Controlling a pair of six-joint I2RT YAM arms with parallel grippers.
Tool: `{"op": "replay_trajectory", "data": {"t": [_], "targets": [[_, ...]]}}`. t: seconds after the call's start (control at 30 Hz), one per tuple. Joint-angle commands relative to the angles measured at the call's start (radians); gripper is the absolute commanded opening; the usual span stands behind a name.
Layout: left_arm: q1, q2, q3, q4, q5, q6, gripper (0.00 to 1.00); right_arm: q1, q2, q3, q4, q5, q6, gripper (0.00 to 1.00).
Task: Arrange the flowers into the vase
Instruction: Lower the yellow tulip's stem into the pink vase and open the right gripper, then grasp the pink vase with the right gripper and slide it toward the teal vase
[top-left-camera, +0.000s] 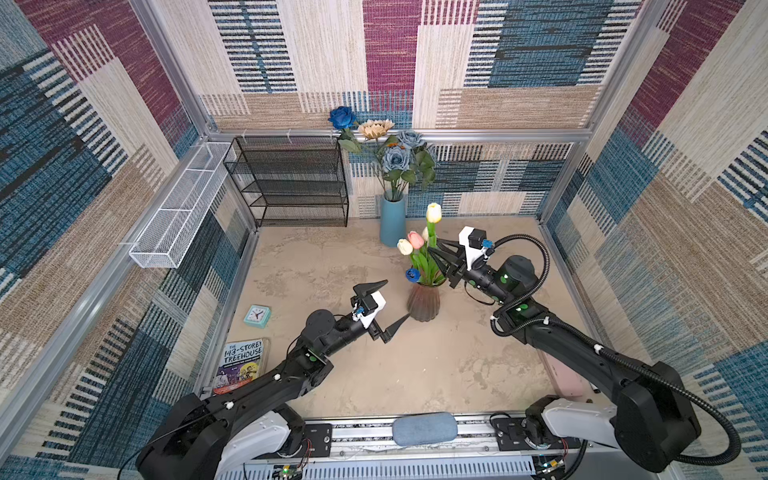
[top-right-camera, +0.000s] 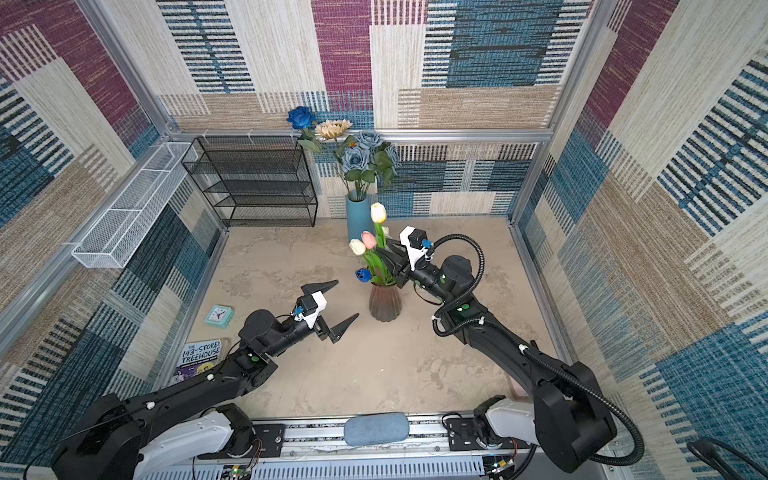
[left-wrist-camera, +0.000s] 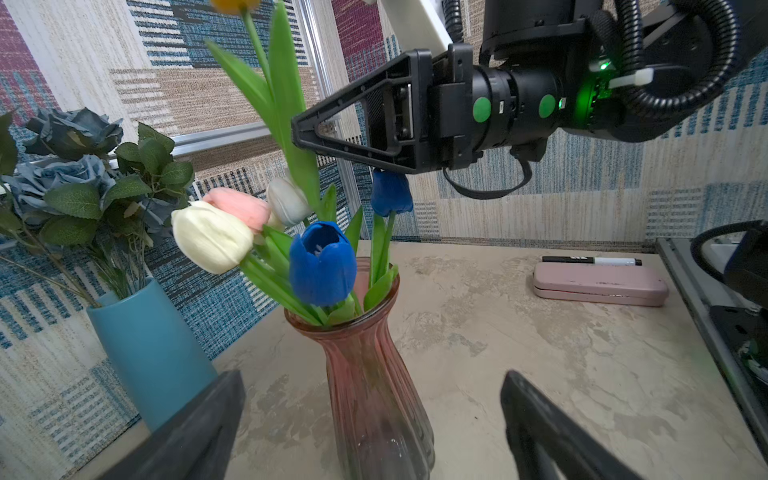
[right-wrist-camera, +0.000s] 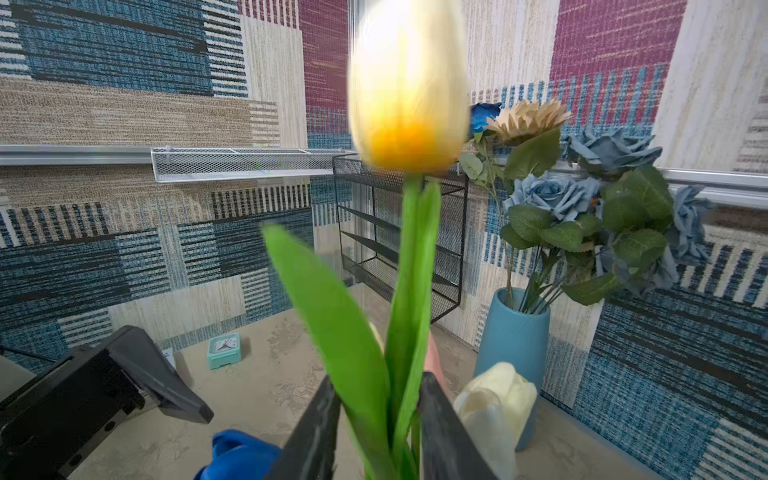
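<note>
R gripper (right-wrist-camera: 378, 384): jaws astride yellow tulip (right-wrist-camera: 409, 83) stem, grip unclear; vase (top-left-camera: 423, 305) below. L gripper (top-left-camera: 399, 298): jaws spread wide, empty, vase ahead.

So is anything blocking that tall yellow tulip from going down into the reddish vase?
Nothing separate blocks it. The yellow tulip stands directly over the reddish vase; only the white tulips, pink tulip and blue tulips already in it crowd its mouth.
</note>
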Motion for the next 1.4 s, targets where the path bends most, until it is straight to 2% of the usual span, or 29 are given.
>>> {"op": "replay_trajectory", "data": {"t": [0.0, 0.07, 0.13, 0.37, 0.53, 0.67, 0.83, 0.93, 1.03, 1.23, 1.37], "targets": [[0.001, -0.001, 0.006, 0.051, -0.005, -0.012, 0.99, 0.001, -0.021, 0.008, 0.003, 0.017, -0.022, 0.23], [0.001, -0.003, 0.007, 0.049, -0.006, -0.009, 0.99, 0.001, -0.027, 0.013, -0.001, 0.019, -0.027, 0.24], [0.001, -0.006, 0.009, 0.043, -0.005, -0.004, 0.99, 0.001, -0.024, 0.046, -0.048, 0.036, -0.029, 0.39], [0.001, -0.038, -0.002, 0.028, -0.009, -0.004, 0.99, 0.001, -0.134, 0.025, -0.052, 0.044, -0.040, 0.62], [0.001, -0.080, -0.014, 0.008, -0.012, -0.004, 0.99, -0.002, -0.245, 0.008, -0.129, 0.162, -0.026, 0.83], [0.001, -0.116, -0.035, -0.018, -0.021, -0.014, 0.99, -0.005, -0.316, -0.058, -0.218, 0.208, -0.046, 0.95], [0.001, -0.140, -0.096, -0.009, -0.044, -0.030, 0.99, -0.011, -0.406, -0.299, -0.135, 0.193, -0.029, 1.00], [0.001, -0.133, -0.132, 0.026, -0.048, -0.026, 0.99, -0.014, -0.367, -0.390, -0.073, 0.155, -0.035, 1.00], [0.001, -0.131, -0.155, 0.050, -0.054, -0.026, 0.99, -0.014, -0.320, -0.473, 0.062, 0.126, -0.043, 1.00], [0.001, -0.111, -0.162, 0.046, -0.060, -0.014, 0.99, -0.013, -0.163, -0.512, 0.237, 0.008, -0.112, 1.00], [0.001, -0.075, -0.157, 0.079, -0.047, -0.021, 0.99, -0.013, -0.047, -0.499, 0.316, -0.010, -0.145, 1.00]]}}
